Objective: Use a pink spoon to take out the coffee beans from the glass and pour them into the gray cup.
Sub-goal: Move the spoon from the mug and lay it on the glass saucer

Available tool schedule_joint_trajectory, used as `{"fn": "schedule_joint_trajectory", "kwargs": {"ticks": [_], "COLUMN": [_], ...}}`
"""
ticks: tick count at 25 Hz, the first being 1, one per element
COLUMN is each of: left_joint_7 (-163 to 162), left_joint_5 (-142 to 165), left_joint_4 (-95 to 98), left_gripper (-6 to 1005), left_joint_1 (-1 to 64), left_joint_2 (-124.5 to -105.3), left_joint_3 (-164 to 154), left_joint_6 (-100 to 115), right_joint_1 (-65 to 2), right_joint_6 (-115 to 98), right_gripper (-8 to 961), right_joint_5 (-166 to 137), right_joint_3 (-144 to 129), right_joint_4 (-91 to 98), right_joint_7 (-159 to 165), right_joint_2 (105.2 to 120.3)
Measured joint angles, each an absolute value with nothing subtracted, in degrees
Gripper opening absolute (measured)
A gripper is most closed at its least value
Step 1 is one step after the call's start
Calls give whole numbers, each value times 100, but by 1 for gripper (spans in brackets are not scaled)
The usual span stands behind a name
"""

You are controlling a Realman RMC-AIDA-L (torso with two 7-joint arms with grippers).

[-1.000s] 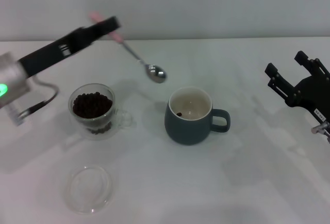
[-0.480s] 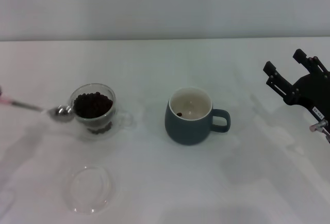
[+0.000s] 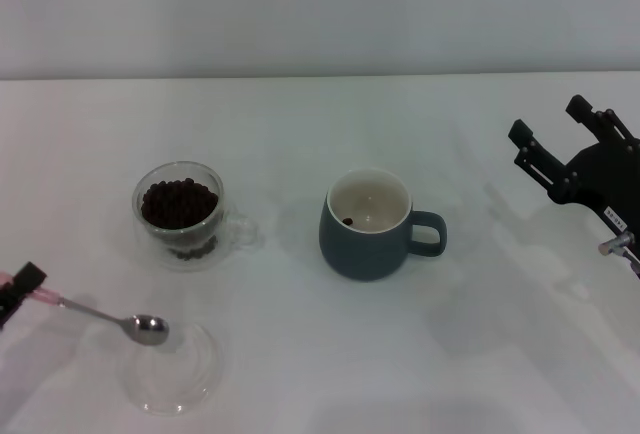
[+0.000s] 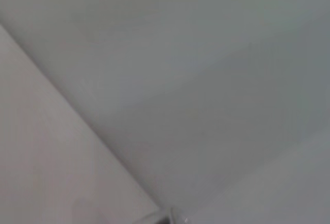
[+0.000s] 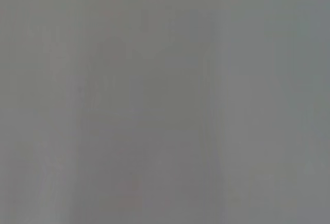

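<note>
The glass (image 3: 180, 216) stands left of centre with a heap of coffee beans (image 3: 178, 203) in it. The gray cup (image 3: 368, 224) stands in the middle, handle to the right, with one bean (image 3: 347, 221) on its cream inside. My left gripper (image 3: 20, 288) is at the far left edge, mostly out of view, shut on the pink handle of the pink spoon (image 3: 148, 329). The spoon's metal bowl looks empty and lies at the far rim of a flat clear dish (image 3: 172, 372), in front of the glass. My right gripper (image 3: 560, 136) is open and empty at the right.
The white table (image 3: 300, 124) runs back to a pale wall. The right wrist view shows only plain grey surface; the left shows a slanting edge between two surfaces and a bit of something at the bottom.
The left gripper has swung the spoon from beside the glass's left rim toward the front, down to the clear dish. The right arm has not moved.
</note>
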State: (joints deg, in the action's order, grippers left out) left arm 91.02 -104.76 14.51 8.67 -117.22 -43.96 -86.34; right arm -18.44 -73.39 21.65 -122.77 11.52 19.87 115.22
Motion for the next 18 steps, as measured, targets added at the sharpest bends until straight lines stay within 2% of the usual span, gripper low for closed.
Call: {"fn": "schedule_joint_trajectory", "kwargs": {"ticks": [18], "left_joint_7": [9139], "left_joint_5": [-9721], "left_joint_4": [1379], "left_gripper": [144], "left_joint_1": [1312], "left_joint_2": [-11776], "left_joint_3": [-4416], "left_joint_6": [-7834], "right_joint_1": [-1775], "right_joint_6": [-7339], "right_gripper": [848], "right_joint_5": [2163], "right_joint_3": [-12278], "right_joint_4": [1063], "right_joint_7": [1986], "right_joint_2": [11523]}}
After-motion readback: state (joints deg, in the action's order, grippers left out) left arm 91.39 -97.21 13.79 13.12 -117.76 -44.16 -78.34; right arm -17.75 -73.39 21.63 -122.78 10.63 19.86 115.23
